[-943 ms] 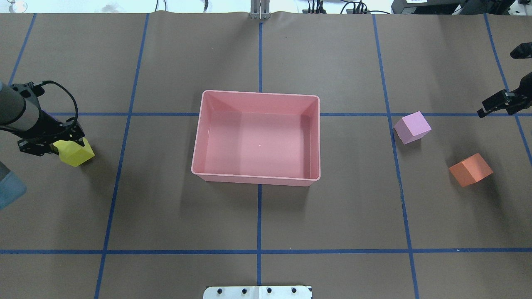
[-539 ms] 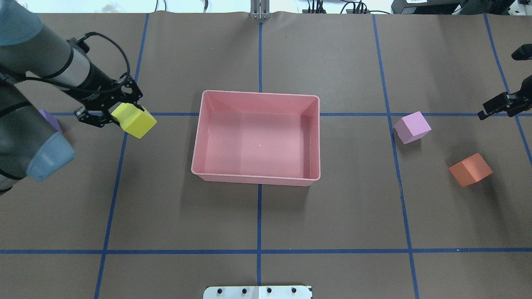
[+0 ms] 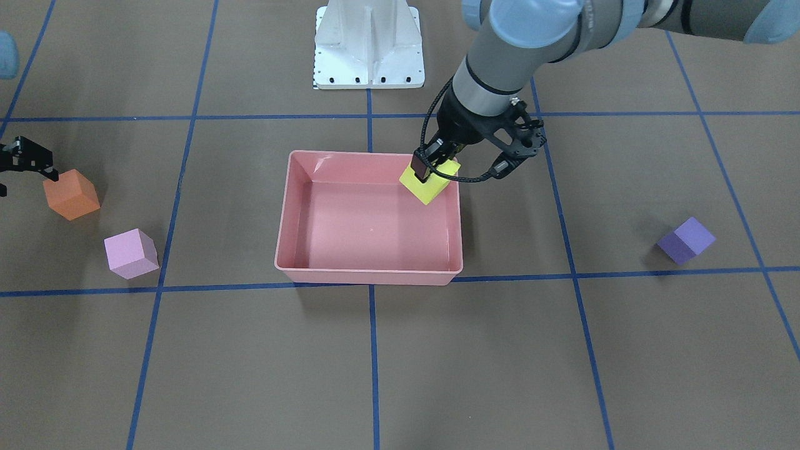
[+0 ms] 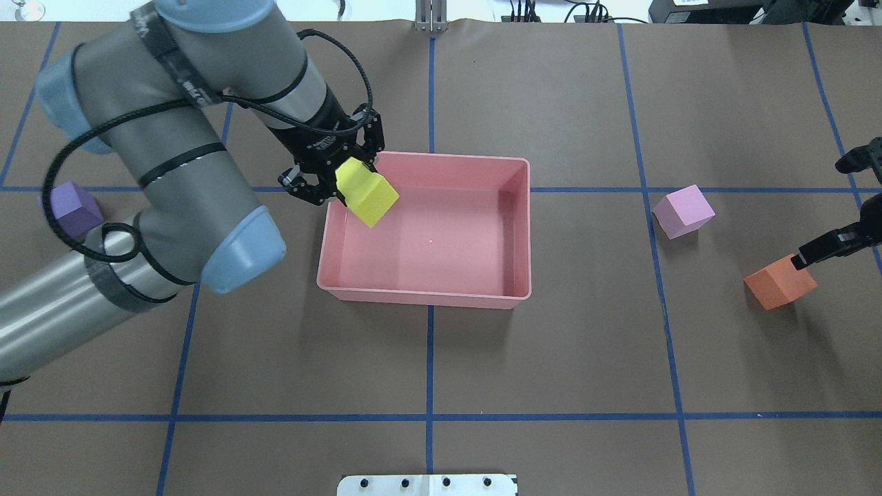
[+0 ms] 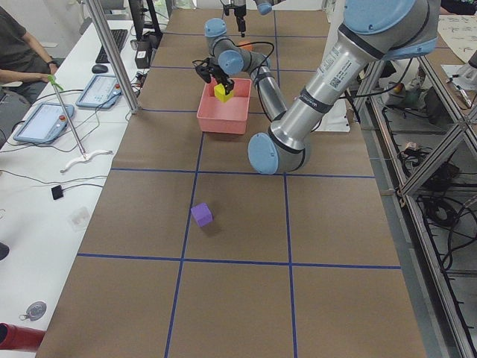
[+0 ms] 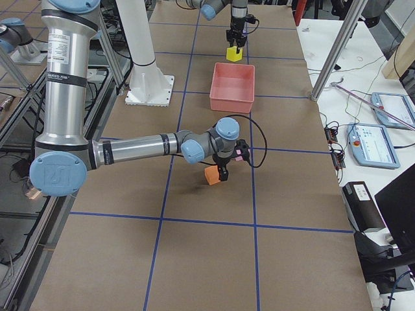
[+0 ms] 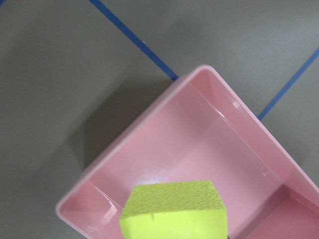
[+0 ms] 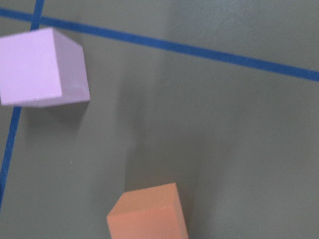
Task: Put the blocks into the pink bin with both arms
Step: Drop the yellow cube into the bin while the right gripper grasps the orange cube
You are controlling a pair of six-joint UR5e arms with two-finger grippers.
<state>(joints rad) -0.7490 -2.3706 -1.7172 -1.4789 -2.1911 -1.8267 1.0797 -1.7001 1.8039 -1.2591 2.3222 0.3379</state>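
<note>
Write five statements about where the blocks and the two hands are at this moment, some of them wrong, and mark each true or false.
1. The left hand holds the yellow block above the pink bin. True.
2. The orange block lies inside the pink bin. False: it sits on the table on the robot's right side.
3. The purple block sits on the table on the robot's left side. True.
4. The right hand is shut on the light pink block. False: it is open and close to the orange block; the light pink block sits alone on the table.
5. Two blocks rest on the floor of the pink bin. False: no block rests on it.
</note>
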